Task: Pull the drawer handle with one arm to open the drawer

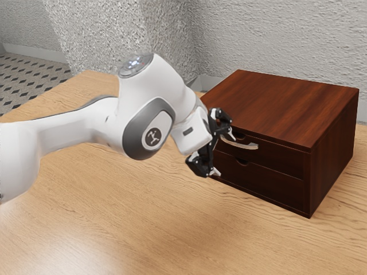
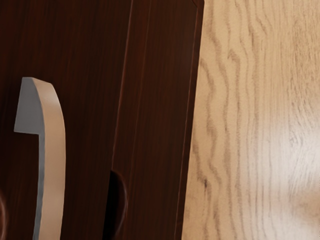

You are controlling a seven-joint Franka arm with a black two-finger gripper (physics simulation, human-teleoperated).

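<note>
Exterior view: one dark cabinet (image 1: 287,103) on wooden table (image 1: 114,229), two drawers, one pale handle (image 1: 245,145) on upper drawer (image 1: 281,153). One gripper (image 1: 221,146) spread wide at handle's end, fingers above and below, clamping nothing.

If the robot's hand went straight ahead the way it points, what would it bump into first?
Probably the silver handle of the top drawer, right in front of the open hand. Depth is hard to judge, so it might slip past and touch the drawer's wooden face instead.
</note>
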